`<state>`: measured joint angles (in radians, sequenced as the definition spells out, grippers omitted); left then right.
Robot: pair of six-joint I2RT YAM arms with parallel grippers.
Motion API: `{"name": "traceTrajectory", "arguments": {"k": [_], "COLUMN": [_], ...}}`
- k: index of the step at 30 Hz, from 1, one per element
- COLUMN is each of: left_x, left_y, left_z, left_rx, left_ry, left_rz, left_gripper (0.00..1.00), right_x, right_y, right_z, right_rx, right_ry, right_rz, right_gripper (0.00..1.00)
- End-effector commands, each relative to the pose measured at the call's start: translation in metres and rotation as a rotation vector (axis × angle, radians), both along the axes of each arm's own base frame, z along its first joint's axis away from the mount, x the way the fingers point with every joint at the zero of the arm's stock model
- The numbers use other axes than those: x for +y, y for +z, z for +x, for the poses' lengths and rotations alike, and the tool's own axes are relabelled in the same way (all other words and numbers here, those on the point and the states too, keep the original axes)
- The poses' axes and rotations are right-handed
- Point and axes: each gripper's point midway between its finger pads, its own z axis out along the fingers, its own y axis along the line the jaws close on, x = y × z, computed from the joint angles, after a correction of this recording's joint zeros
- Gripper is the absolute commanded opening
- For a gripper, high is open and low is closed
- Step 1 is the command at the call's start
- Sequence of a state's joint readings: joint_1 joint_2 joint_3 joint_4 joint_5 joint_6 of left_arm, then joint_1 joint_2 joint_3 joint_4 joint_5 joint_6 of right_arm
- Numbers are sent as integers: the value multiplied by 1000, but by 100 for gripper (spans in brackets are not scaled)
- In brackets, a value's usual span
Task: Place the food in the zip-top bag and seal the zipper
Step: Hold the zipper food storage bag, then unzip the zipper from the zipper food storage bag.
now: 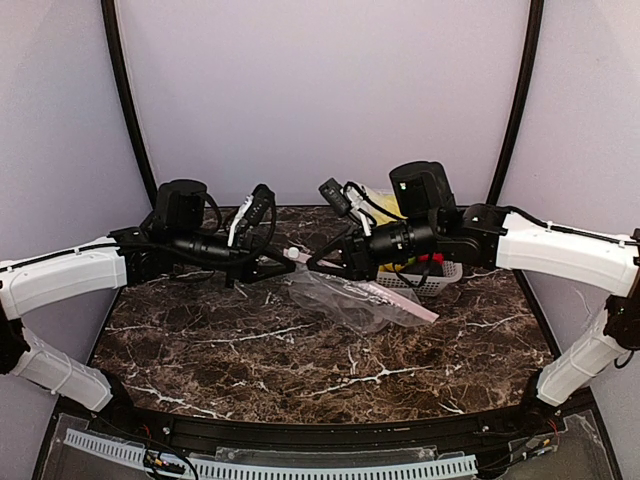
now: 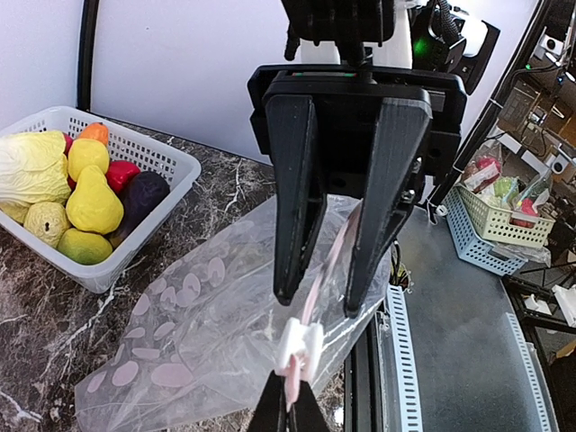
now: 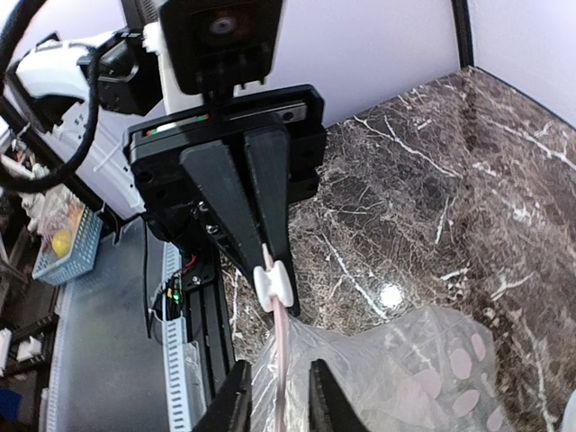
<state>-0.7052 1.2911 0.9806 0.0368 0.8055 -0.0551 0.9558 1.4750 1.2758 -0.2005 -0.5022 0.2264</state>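
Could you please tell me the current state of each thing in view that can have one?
bag: empty, lifted at its mouth edge.
zipper: pinched near its slider; sealed or not, cannot tell.
food: in the basket, none bagged.
basket: upright, filled.
left gripper: shut on zipper.
right gripper: open, straddling zipper.

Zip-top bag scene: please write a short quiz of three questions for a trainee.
1. True or false: the left gripper is shut on the thin pinkish zipper strip of the clear dotted plastic bag.
2. Where is the small plastic toy food? A) in the bag B) in the white lattice plastic basket C) in the left gripper
3. Fill in: the jaws of the right gripper stand ____, the strip between them.
Key: 1 true; 2 B; 3 open.
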Motion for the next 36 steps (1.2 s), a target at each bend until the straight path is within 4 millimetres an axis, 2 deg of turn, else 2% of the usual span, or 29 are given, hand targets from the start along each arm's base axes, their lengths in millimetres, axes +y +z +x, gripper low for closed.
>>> {"name": "traceTrajectory", "arguments": {"k": [1,4,18,29,34,36], "left_x": [0,0,-2,-3,-4,-4], "left_y": [5,5,5,4,4,4], "left_z": [-10,-11,-14,-14,-14,-14], "left_rx": [-5,0,29,41,46,46], "left_ry": [-38,-44,-75,-78,-77,-77], "left_rz": [-21,-23,-29,-30,-31,-34], "left_gripper": [1,1,1,1,1,1], "right_x": [1,5,28,32,31,31], "right_y": [20,23,24,23,22,20], "right_z": [-4,-2,8,1,-3,-2], "right_rx": [-35,-49,-82,-64,-58,-55], "right_ry": [11,22,61,114,131,127], "right_rz": [54,61,63,84,92,88], "right_gripper": [28,37,36,21,4,1]}}
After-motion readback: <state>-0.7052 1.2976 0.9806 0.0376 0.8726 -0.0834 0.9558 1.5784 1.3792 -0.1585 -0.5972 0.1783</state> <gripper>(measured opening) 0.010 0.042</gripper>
